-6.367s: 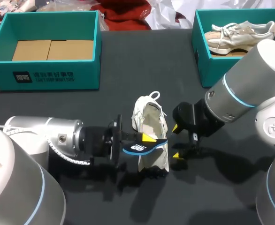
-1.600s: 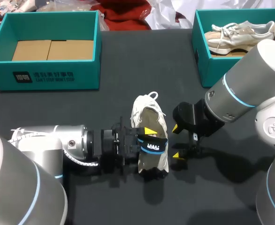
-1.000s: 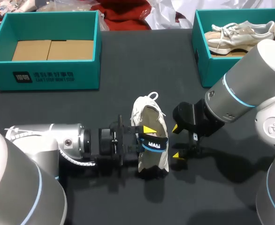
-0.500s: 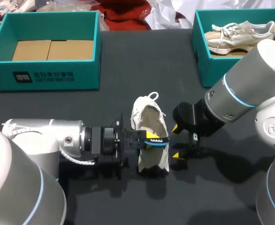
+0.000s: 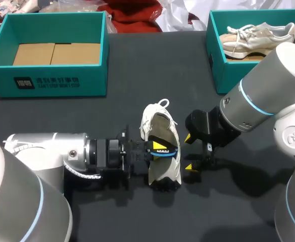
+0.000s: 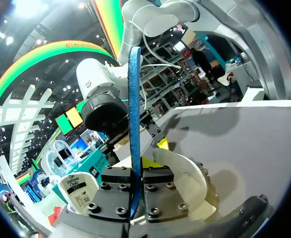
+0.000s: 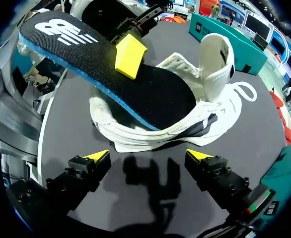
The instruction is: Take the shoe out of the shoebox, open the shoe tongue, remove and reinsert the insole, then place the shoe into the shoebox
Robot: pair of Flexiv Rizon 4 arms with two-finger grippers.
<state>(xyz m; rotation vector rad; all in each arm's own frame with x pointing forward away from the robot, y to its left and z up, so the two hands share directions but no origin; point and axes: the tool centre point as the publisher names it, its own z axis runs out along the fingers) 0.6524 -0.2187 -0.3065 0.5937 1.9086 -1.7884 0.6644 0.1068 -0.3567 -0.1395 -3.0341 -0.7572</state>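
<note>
White sneaker (image 5: pixel 161 132) is seen at mid-table (image 5: pixel 137 75), well apart from both boxes, opening turned upward. The insole (image 5: pixel 163 151) is clamped by the L gripper (image 5: pixel 160 147), which comes in from the L side well above the table. In the L wrist view the insole (image 6: pixel 134 124) is seen edge-on as a thin blue strip pinched between the finger blocks, w/ the sneaker (image 6: pixel 187 181) just beside and under it. In the R wrist view the insole (image 7: pixel 110 74) shows black on top w/ a blue edge. One end is lowered into the sneaker (image 7: pixel 195 119) opening, and the other end, w/ white print, sticks out above the rim. One yellow fingertip (image 7: pixel 129 55) of the L gripper is pressed on its upper face.

R gripper (image 5: pixel 188 151) is held just beside the sneaker on its R side, not touching it. Its fingers are spread wide w/ nothing between them; in its own view the R gripper (image 7: pixel 148 155) has the sneaker ahead of the tips.

Teal shoebox (image 5: pixel 52 83) is at the far L w/ cardboard (image 5: pixel 54 53) on its floor. A second teal shoebox (image 5: pixel 219 68) at the far R holds a beige sneaker (image 5: pixel 258 38).
</note>
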